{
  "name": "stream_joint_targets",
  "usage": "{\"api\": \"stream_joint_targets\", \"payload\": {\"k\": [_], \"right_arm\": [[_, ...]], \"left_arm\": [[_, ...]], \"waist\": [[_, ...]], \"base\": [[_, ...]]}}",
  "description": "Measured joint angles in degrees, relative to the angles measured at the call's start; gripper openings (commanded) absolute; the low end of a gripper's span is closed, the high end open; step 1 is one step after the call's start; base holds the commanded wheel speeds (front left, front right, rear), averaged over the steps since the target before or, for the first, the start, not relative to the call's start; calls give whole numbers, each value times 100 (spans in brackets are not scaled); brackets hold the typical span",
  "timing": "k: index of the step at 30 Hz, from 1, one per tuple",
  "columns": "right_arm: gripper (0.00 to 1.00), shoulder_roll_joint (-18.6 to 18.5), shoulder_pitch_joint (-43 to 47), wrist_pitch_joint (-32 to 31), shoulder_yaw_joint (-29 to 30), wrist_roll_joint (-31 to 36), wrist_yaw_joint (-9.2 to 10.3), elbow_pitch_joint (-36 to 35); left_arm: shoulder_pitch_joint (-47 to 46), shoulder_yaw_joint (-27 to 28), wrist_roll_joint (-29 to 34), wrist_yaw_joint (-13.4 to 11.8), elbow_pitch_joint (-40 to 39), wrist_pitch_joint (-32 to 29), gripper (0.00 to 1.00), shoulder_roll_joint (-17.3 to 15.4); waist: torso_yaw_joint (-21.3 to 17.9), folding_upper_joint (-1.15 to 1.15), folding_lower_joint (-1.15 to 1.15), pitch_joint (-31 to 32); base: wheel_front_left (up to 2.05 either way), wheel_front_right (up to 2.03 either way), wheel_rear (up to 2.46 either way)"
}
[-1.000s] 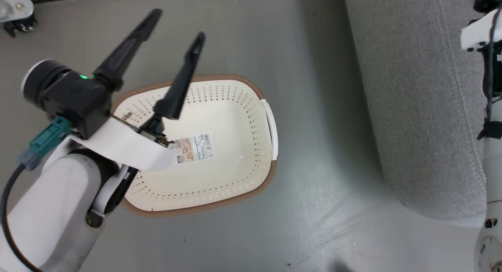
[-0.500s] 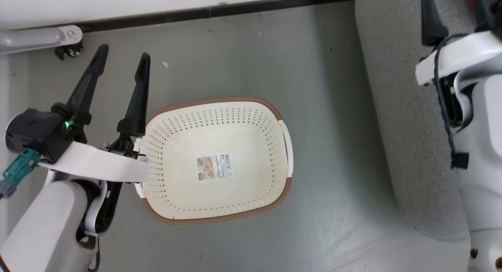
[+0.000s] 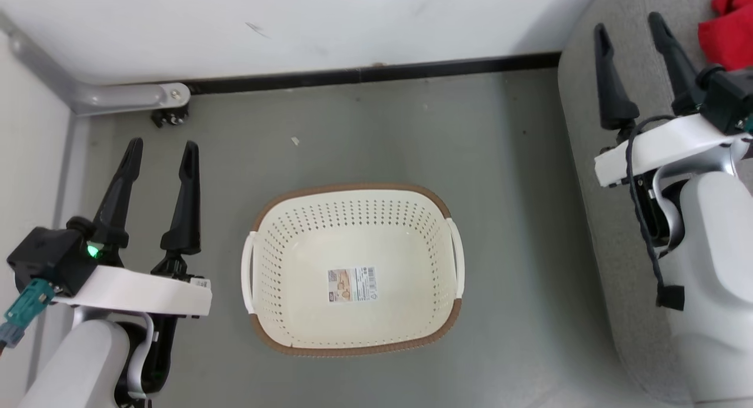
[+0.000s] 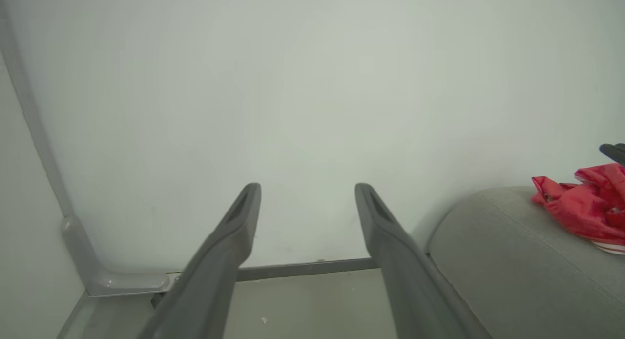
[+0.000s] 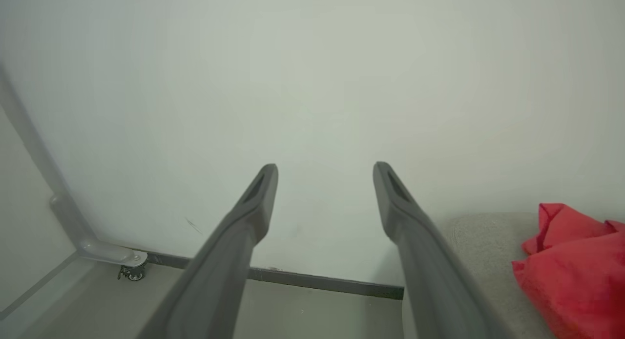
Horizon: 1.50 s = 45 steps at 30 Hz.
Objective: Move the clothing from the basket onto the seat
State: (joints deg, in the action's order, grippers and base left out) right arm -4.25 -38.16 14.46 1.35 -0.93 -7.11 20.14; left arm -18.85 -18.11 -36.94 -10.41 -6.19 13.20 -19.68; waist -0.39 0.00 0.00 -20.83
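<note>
The cream basket (image 3: 276, 331) with a brown rim stands on the floor at the middle of the head view, holding nothing but the label on its floor. Red clothing (image 3: 732, 32) lies bunched on the grey seat (image 3: 579, 102) at the far right, also as clothing (image 4: 583, 207) on the seat (image 4: 512, 261) and clothing (image 5: 571, 275) on the seat (image 5: 483, 241) in the wrist views. My left gripper (image 3: 160, 151) is open, left of the basket. My right gripper (image 3: 628, 27) is open above the seat, left of the clothing.
A white wall (image 3: 329, 26) with a dark baseboard (image 3: 376, 74) runs behind the basket. A grey metal bracket with a small caster (image 3: 167, 115) sits at the wall's foot, far left. Grey floor (image 3: 517, 220) separates basket and seat.
The head camera has tilted up, bringing wall and clothing into view. My left gripper has drawn back from over the basket to its left side. My right gripper has come fully into view.
</note>
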Motion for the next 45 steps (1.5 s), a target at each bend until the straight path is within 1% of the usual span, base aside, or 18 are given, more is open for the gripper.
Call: {"api": "stream_joint_targets", "payload": {"k": [2,4,6,10,15,22,30,33,37,41,45], "right_arm": [[100,8,104,0,-46,-24,0,-165],[100,3,225,0,-85,-71,0,-310],[100,-8,393,0,-82,-96,0,-379],[100,-23,805,0,-7,-160,0,-512],[100,-22,1289,0,70,-175,0,-717],[100,2,1822,0,101,-322,0,-1026],[100,30,2323,0,131,-411,0,-1298],[100,37,2575,0,182,-477,0,-1448],[100,48,2841,0,226,-503,1,-1575],[100,70,3105,0,300,-503,1,-1647],[100,83,3340,0,385,-503,1,-1767]], "left_arm": [[93,49,-44,11,18,14,100,46],[172,76,-44,68,45,58,100,73],[246,80,-120,176,60,59,100,124],[432,98,-183,278,102,103,100,164],[697,166,-14,300,265,110,100,105],[1062,286,182,300,423,124,100,118],[1293,483,424,338,436,124,100,223],[1466,581,519,358,438,124,100,334],[1664,660,632,401,480,124,100,347],[1836,672,925,431,527,124,100,303],[1967,798,981,453,533,124,100,359]], "waist": [[53,0,0,102],[105,0,0,203],[153,0,0,304],[236,0,0,501],[326,0,0,739],[418,0,0,1055],[481,0,0,1371],[502,0,0,1509],[518,0,0,1635],[529,0,0,1749],[531,0,0,1854]], "base": [[0,0,0],[0,0,0],[0,0,0],[0,0,0],[0,0,0],[0,0,0],[0,0,0],[0,0,0],[0,0,0],[0,0,0],[0,0,0]]}}
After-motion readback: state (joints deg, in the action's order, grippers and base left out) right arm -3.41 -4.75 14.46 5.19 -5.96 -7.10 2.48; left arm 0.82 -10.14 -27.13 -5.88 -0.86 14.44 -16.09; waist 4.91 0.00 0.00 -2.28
